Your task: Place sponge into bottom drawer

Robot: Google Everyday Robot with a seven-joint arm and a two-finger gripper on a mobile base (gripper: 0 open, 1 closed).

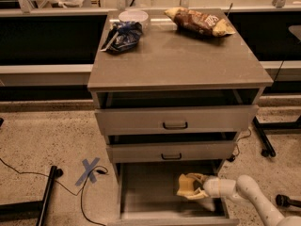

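The grey cabinet has three drawers. The bottom drawer (146,192) is pulled out, its flat grey floor showing. My cream gripper (194,187) reaches in from the lower right, over the right part of the drawer. It is shut on the pale yellow sponge (185,185), which sits just above the drawer floor. The white arm (249,194) runs off toward the bottom right corner.
On the cabinet top (178,55) lie a brown-and-yellow snack bag (200,20), a dark blue bag (123,36) and a white bowl (133,17). The two upper drawers (175,121) are slightly open. A blue tape cross (89,170) and cables lie on the floor at left.
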